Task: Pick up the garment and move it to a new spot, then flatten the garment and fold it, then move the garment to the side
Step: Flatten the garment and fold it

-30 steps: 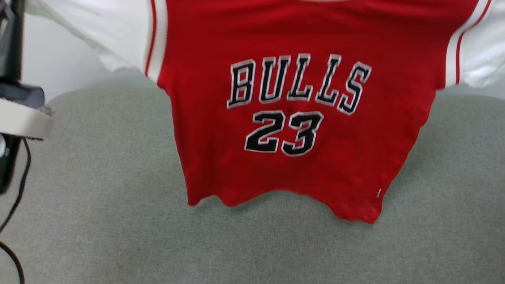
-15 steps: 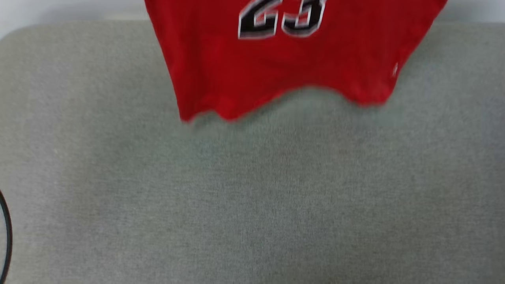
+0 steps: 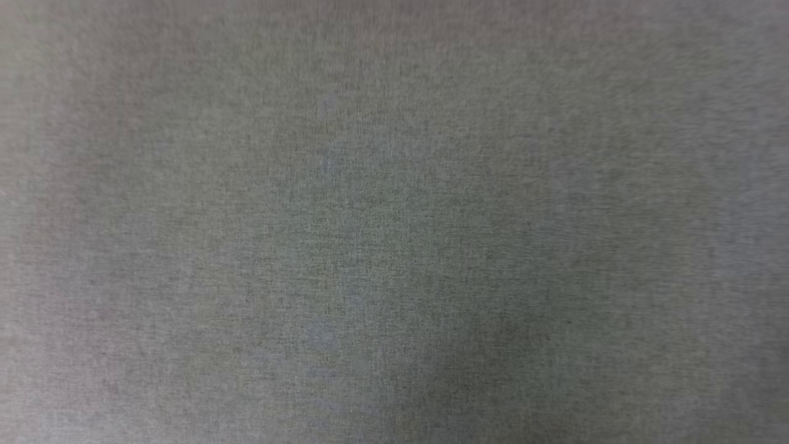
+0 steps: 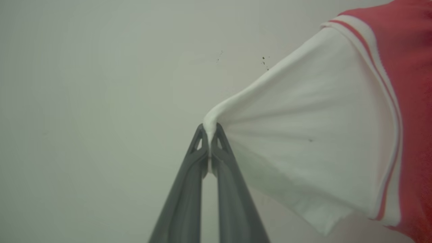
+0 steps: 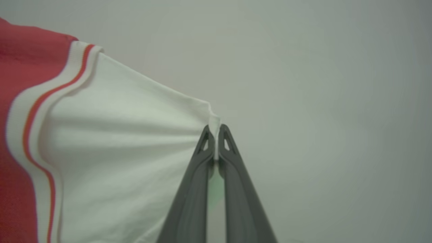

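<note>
While the left end effector (image 4: 210, 130) and the right end effector (image 5: 215, 130) each pinch a white sleeve tip, the shirt (image 4: 330, 135) hangs stretched between them, apparently mid-carry; next, it likely needs lowering flat onto the grey cloth surface (image 3: 394, 222).

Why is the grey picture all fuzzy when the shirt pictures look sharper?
Head view: the grey cloth looks smeared, with a dim shadow low down. Left wrist view: left claw and shirt crisp. Right wrist view: right claw crisp, light soft, no glare.
</note>
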{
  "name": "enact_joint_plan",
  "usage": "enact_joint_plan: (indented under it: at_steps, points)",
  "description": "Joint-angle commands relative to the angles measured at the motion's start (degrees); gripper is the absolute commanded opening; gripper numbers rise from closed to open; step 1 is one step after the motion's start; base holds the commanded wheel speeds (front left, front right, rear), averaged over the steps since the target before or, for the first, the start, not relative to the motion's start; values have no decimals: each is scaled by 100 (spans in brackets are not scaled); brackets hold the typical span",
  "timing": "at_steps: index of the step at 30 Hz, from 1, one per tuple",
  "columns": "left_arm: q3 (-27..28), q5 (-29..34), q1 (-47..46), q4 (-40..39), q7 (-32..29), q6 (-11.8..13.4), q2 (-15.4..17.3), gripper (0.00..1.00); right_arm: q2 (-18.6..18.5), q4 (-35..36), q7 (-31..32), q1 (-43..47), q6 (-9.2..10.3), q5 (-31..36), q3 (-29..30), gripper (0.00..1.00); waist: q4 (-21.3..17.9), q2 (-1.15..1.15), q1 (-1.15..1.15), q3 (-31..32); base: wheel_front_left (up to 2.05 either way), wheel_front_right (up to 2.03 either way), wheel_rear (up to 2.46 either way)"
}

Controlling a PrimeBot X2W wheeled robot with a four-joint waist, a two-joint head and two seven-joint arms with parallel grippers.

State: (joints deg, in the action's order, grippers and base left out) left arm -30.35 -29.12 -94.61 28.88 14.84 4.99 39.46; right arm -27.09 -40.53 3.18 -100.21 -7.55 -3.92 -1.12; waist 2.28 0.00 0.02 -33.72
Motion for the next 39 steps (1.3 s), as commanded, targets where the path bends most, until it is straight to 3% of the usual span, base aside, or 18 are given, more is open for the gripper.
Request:
enact_joint_plan:
  at_steps: [1,7,17,27,39]
  points:
    - [46,44,-119,80,30,-6,-27,0,6,-116,-44,-125,12,36,17,0,72,0,-2,-267,0,0,0]
    - [315,266,-215,282,39,-176,-393,0,233,-860,-533,-496,12,156,-42,0,154,0,-2,-537,0,0,0]
    - [806,528,1149,203,36,-493,-984,0,366,-1780,-1204,247,11,110,-343,0,221,0,-2,-288,0,0,0]
    - [1253,461,3446,245,36,-833,-1539,0,438,-2185,-1498,2108,11,-704,-1042,0,161,0,-2,708,0,0,0]
    - [1661,583,6272,-28,37,-1010,-1846,0,142,-1636,-1525,4747,11,-2187,-1901,0,76,0,-2,1981,0,0,0]
